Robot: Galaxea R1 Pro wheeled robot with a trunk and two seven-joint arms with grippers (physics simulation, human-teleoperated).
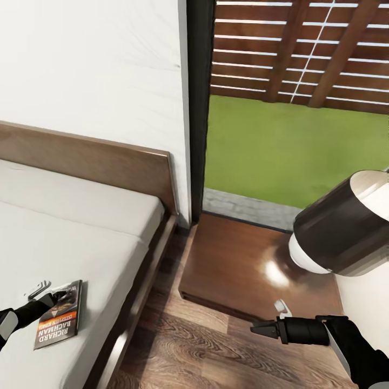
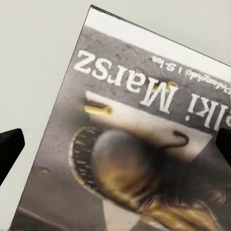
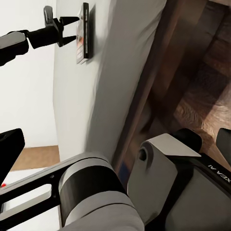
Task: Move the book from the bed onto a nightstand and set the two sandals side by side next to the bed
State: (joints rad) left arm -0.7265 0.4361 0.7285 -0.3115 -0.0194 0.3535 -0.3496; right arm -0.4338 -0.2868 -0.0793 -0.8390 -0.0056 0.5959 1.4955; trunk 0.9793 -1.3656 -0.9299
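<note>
The book [image 1: 58,319] lies flat on the bed [image 1: 81,216], near the mattress's right edge, cover up with its orange band showing. My left gripper [image 1: 60,296] hovers at the book's far end, open. In the left wrist view the book [image 2: 144,120] is very close, with the left gripper [image 2: 115,144] spread over its cover and a dark fingertip [image 2: 9,149] at each side. The right wrist view shows the left gripper [image 3: 72,30] with jaws apart at the book [image 3: 84,33]. The nightstand [image 1: 232,265] stands right of the bed. My right gripper [image 1: 256,328] hangs open before it, holding nothing.
A strip of wood-plank floor [image 1: 205,346] runs between bed frame and nightstand. A dark window frame [image 1: 197,108] rises behind, with grass and a slatted fence outside. A lamp with a dark shade stands over the nightstand's right part.
</note>
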